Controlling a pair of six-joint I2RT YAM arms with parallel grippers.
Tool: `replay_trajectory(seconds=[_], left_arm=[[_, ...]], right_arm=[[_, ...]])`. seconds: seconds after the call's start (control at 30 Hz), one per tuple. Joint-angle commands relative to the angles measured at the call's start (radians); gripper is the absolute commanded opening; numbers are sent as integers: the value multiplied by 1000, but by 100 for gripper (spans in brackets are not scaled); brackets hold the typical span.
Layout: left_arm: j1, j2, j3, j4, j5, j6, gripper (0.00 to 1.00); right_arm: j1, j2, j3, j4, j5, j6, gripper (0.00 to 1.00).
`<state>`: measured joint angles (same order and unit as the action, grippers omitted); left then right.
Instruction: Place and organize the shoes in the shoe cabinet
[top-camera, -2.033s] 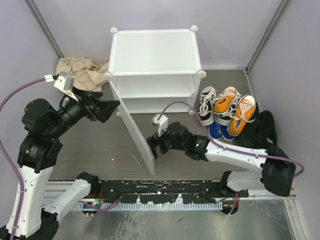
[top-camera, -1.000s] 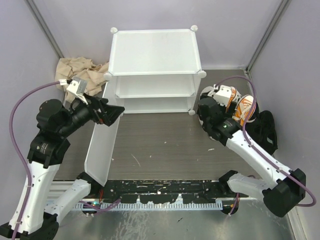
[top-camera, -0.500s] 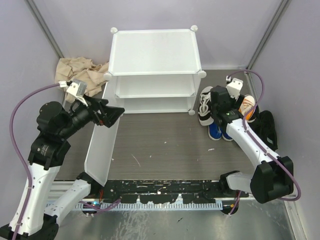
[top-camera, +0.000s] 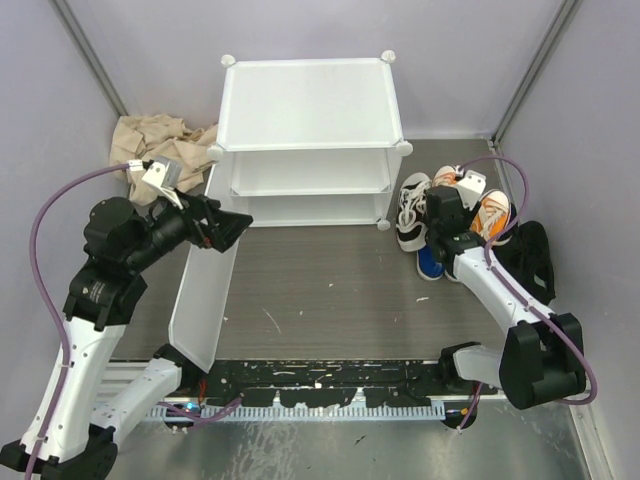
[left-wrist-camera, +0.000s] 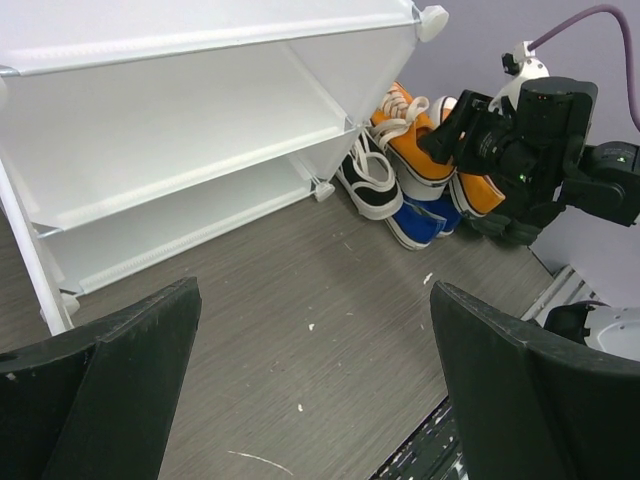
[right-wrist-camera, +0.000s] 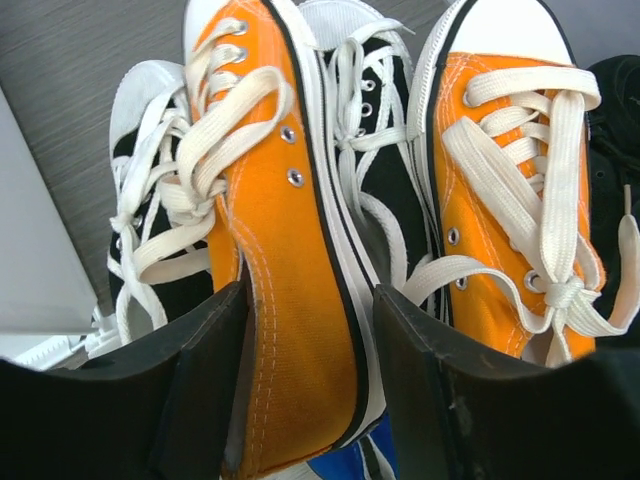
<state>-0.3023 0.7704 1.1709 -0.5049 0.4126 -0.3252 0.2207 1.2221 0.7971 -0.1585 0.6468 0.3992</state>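
The white shoe cabinet (top-camera: 305, 105) stands at the back with its door panel (top-camera: 205, 295) swung open to the left; its shelves (left-wrist-camera: 200, 170) show bare. The shoes lie piled to its right: two orange sneakers (top-camera: 492, 212), two white-and-black ones (top-camera: 410, 205), two blue ones (top-camera: 430, 262) and black ones (top-camera: 530, 255). My right gripper (right-wrist-camera: 310, 370) is closing and straddles the heel of the left orange sneaker (right-wrist-camera: 290, 270), fingers close on both sides. My left gripper (left-wrist-camera: 310, 380) is open and empty, above the door's top edge (top-camera: 232, 222).
A crumpled beige cloth (top-camera: 160, 140) lies left of the cabinet. Purple walls close in the left, right and back. The second orange sneaker (right-wrist-camera: 500, 200) and a white-and-black one (right-wrist-camera: 385, 200) press against the one between my fingers. The arm bases' rail (top-camera: 320, 395) runs along the near edge.
The door swung open to the left. My right arm left the door, went to the shoe pile and settled its fingers round an orange sneaker. The left arm came down a little.
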Motion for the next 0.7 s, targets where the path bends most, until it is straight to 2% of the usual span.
replay_trajectory(seconds=[0.0,0.03,0.1,0.13,0.17,0.47,0.67], left_arm=[[-4,-11,-3,63,-6,0,98],[-3,-13,-2,60,-11,1,98],[-3,-17,-1,52,-19,4,98],[-3,-18,1,49,-23,6,98],[-4,-18,2,47,-25,7,98],[-3,-13,7,45,-31,15,98],[-4,-6,9,48,-28,20,98]], right_arm=[[-19,-2,-37,-18,-17,27,50],[-21,-3,-38,-23,-13,32,40],[-23,-21,-41,-28,7,42,12],[-23,-37,-40,-33,18,45,4],[-24,-55,-36,-37,27,46,1],[-23,-326,80,-218,-13,19,1],[-23,-483,113,-411,-198,20,1]])
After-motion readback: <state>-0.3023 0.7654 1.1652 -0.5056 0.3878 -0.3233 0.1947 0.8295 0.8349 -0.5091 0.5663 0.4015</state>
